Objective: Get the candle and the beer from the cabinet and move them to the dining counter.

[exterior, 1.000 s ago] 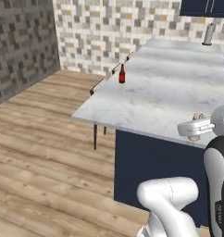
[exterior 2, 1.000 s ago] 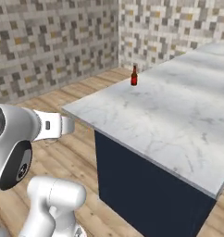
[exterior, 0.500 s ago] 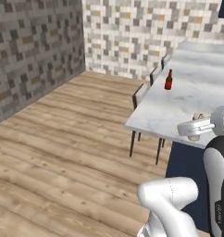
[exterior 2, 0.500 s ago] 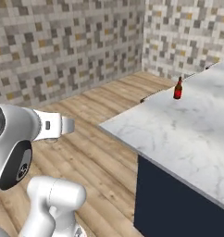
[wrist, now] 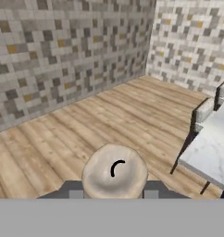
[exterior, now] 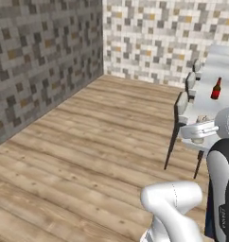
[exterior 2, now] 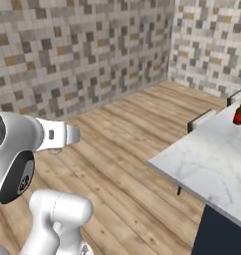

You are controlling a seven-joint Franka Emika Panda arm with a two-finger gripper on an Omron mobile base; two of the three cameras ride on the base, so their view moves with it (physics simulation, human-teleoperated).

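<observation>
1. Candle (wrist: pixel 115 173): pale beige-grey, round top w/ short curved black wick, seen end-on in hand view. Sits between the two dark finger tips of the end effector (wrist: pixel 114 190), one tip each side, jaws narrowed onto it. Held, off any surface. In left base view same candle (exterior: pixel 201 120) shows as a small beige lump atop the white hand, just beside table edge.

2. Beer (exterior 2: pixel 239 111): brown bottle, red label, dark neck. Upright on the table (exterior 2: pixel 217 159), nearer its near end and close to the edge facing the room. In left base view beer (exterior: pixel 216 89) stands on the pale slab beyond the stools. Well apart from end effector.

3. Table: white marble, grey veins, navy base visible under near corner in right base view. Hand view shows one corner at right.

4. Stools (exterior: pixel 182 106): cushioned seats, dark thin legs, lined along table's open side; exact count unclear. Two stools (wrist: pixel 204 110) w/ pale cushions show in hand view.

5. Floor (exterior: pixel 88 142): light wood planks, running diag. toward room corner.

6. Walls (exterior 2: pixel 82 45): mosaic tile, grey/beige/ochre, two meeting at a corner.

7. Arm: white, dark joints; forearm reaches sideways across right base view at left.
</observation>
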